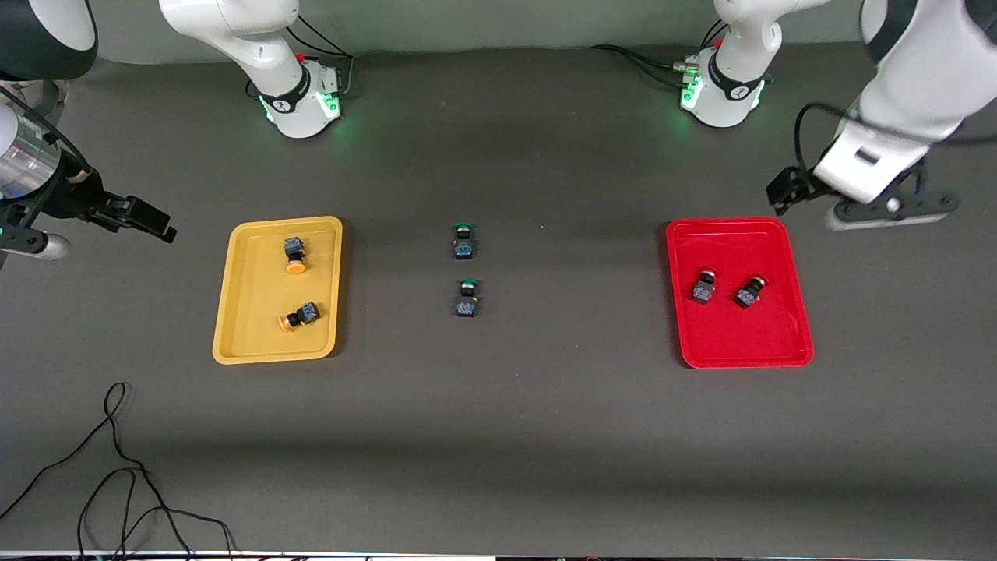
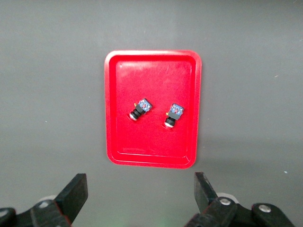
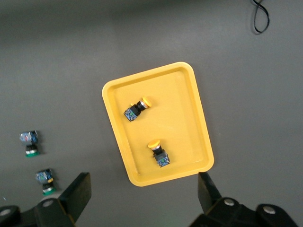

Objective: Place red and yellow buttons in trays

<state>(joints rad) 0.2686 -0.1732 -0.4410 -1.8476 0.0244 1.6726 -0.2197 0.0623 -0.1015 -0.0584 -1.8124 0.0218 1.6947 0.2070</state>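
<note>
The yellow tray holds two yellow-capped buttons, both lying on their sides. The red tray holds two red-capped buttons, side by side. My left gripper hangs open and empty over bare table, off the red tray's corner toward the left arm's end. My right gripper hangs open and empty over bare table, off the yellow tray toward the right arm's end. The left wrist view shows the red tray and its buttons. The right wrist view shows the yellow tray and its buttons.
Two green-capped buttons lie on their sides on the table midway between the trays, one nearer the front camera than the other. They also show in the right wrist view. A black cable lies near the front edge at the right arm's end.
</note>
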